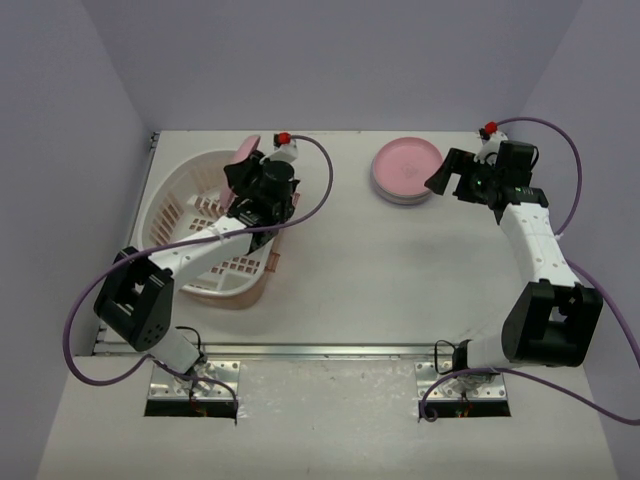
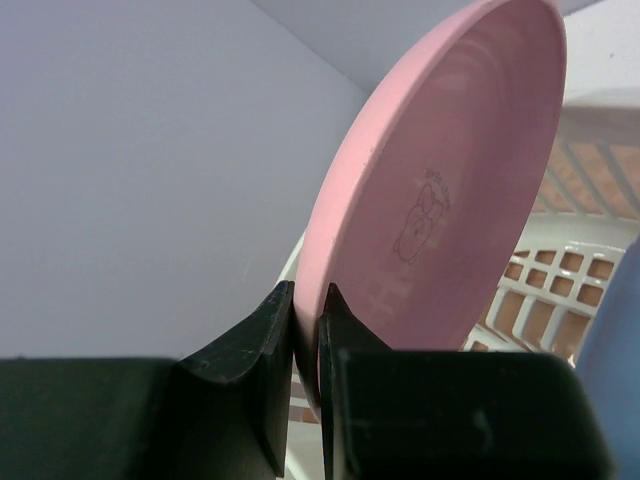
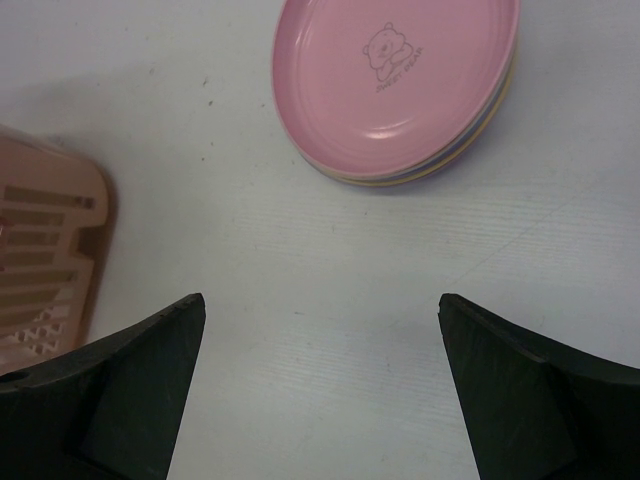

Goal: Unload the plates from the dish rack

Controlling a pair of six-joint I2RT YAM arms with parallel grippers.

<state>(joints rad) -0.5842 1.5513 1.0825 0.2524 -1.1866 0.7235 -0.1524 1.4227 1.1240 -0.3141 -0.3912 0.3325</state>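
My left gripper is shut on the rim of a pink plate, held upright on edge over the dish rack; the plate's edge shows in the top view. The rack is a pale pink-and-white basket at the table's left, also seen in the left wrist view. A stack of plates with a pink one on top lies flat at the back middle of the table; it also shows in the right wrist view. My right gripper is open and empty, just right of that stack.
A blue shape fills the lower right of the left wrist view. The rack's pink edge shows at the left of the right wrist view. Purple walls enclose the table on three sides. Cables loop beside both arms.
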